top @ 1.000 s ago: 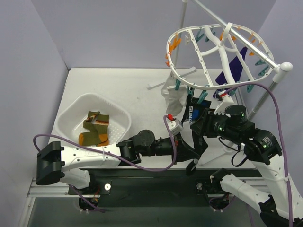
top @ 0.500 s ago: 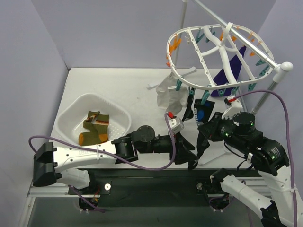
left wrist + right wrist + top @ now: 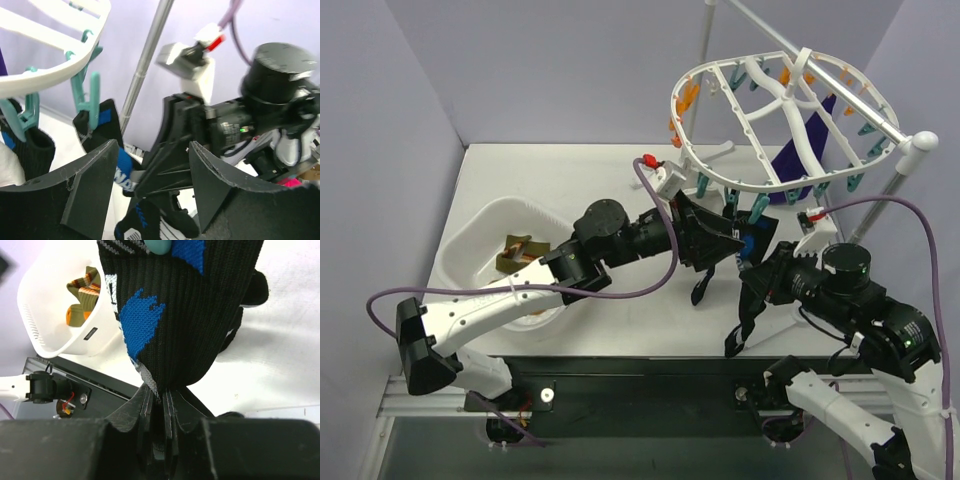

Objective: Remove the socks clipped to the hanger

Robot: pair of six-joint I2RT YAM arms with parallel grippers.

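Observation:
The white oval hanger [image 3: 775, 110] hangs at the upper right with teal and orange clips around its rim. A dark purple sock [image 3: 808, 145] hangs from its far side. My right gripper [image 3: 159, 390] is shut on the middle of a black sock with blue patches [image 3: 175, 315], which a teal clip [image 3: 160, 245] holds from above. My left gripper [image 3: 152, 147] is open just below the hanger's rim, facing the right gripper, with nothing between its fingers. Beside it, teal clips [image 3: 89, 97] hold black socks [image 3: 102, 125]. From above, both grippers [image 3: 720, 245] [image 3: 758, 268] sit close together under the hanger.
A white perforated tub [image 3: 465, 235] stands at the left with orange-brown socks [image 3: 518, 248] in it. The hanger's metal stand pole [image 3: 145, 65] rises behind the clips. Purple cables loop from both arms. The table's front edge is a black rail.
My left gripper opened and its arm swung from the table's front edge up and back, under the hanger. My right gripper closed on the black sock and drew back slightly.

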